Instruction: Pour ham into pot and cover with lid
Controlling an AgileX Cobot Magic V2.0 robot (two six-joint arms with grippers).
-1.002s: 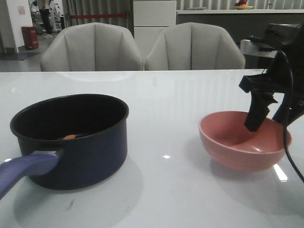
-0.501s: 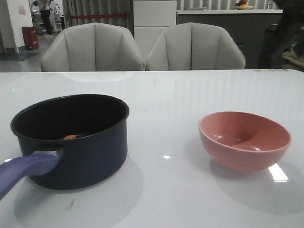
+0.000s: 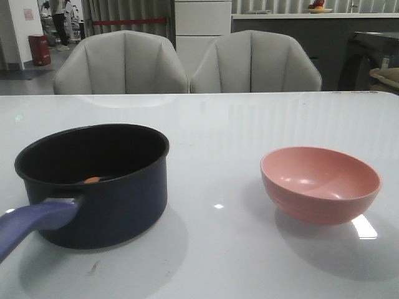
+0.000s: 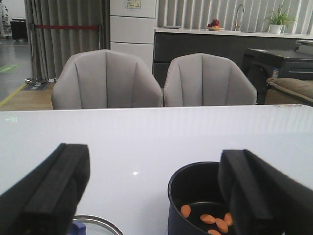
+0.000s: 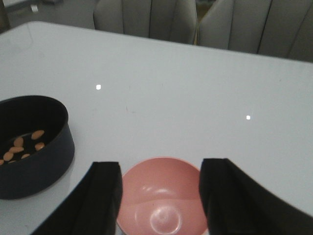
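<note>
On the white table (image 3: 237, 143), the dark navy pot (image 3: 93, 184) stands to the left with its purple-blue handle (image 3: 34, 221) toward the camera, and the ham (image 5: 22, 147) lies as small orange-pink chunks on its floor, well apart from the pink bowl (image 3: 321, 184) on the right. The left gripper (image 4: 154, 196) is held back from the pot with fingers wide apart, and a curved sliver of the glass lid (image 4: 98, 225) shows beside one finger. The right gripper (image 5: 159, 196) is drawn back from the bowl, fingers also spread and holding nothing.
</note>
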